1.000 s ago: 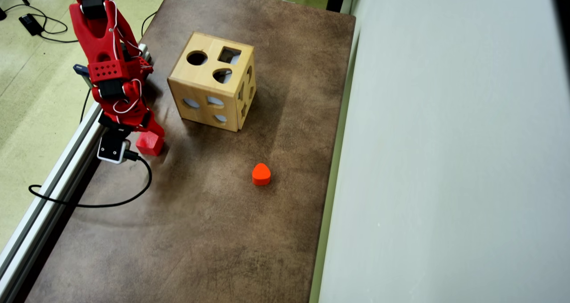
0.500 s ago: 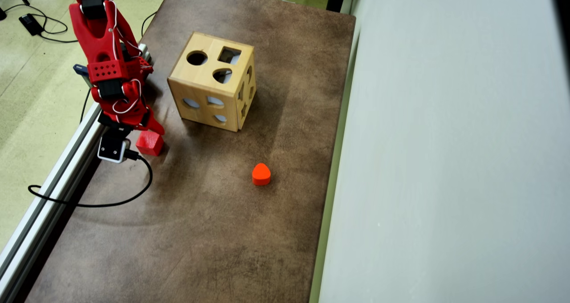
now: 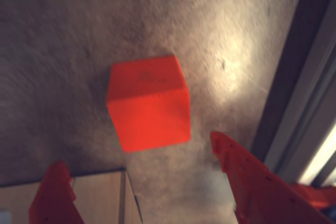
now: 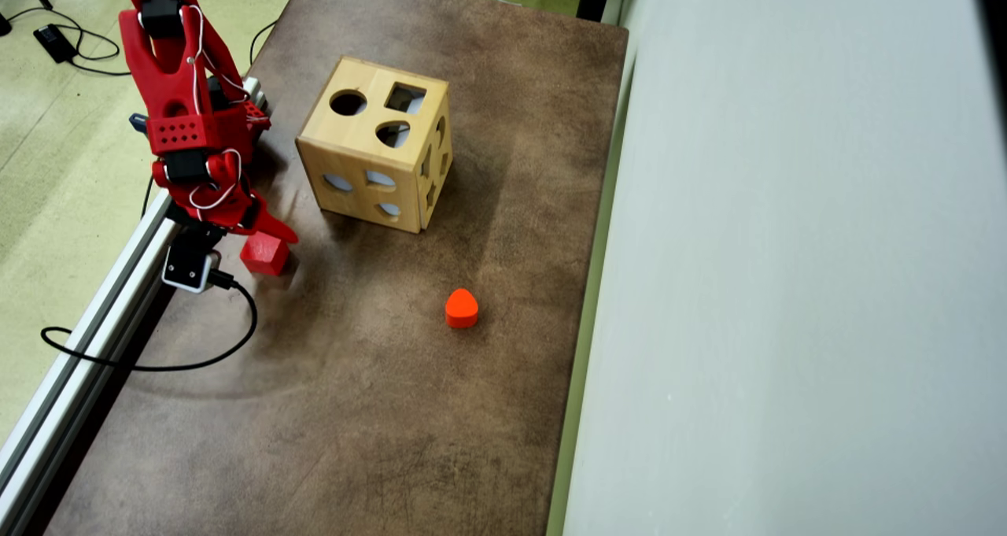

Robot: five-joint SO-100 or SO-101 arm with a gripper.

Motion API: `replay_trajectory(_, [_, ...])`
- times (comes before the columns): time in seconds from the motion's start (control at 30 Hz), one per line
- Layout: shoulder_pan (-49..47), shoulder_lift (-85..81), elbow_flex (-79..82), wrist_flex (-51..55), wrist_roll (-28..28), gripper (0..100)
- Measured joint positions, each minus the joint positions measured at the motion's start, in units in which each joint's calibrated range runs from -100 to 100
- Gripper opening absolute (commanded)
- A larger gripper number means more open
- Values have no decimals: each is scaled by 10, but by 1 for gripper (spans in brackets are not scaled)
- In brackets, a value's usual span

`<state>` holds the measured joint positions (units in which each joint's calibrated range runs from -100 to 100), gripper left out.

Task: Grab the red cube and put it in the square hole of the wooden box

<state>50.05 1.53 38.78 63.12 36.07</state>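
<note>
The red cube (image 3: 148, 102) lies on the brown table, just ahead of my open, empty gripper (image 3: 137, 153), which touches nothing. In the overhead view the cube (image 4: 265, 254) sits near the table's left edge, with the gripper (image 4: 263, 237) hovering right over it. The wooden box (image 4: 378, 150) stands further back to the right of the arm, with its square hole (image 4: 405, 97) on the top face beside a round hole. A corner of the box (image 3: 100, 195) shows between the fingers at the bottom left of the wrist view.
An orange rounded block (image 4: 461, 308) lies on the table in front of the box. An aluminium rail (image 4: 102, 300) runs along the table's left edge, with a black cable (image 4: 197, 359) beside it. A pale wall panel (image 4: 787, 284) borders the right side.
</note>
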Motion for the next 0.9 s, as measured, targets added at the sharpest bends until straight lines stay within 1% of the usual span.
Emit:
replay_trajectory(0.17, [1,19,-1,-28,0,41])
replay_trajectory(0.3, [0,50,-1,-26,0,41])
replay_trajectory(0.9, [-1,53,-1,-29,0,41])
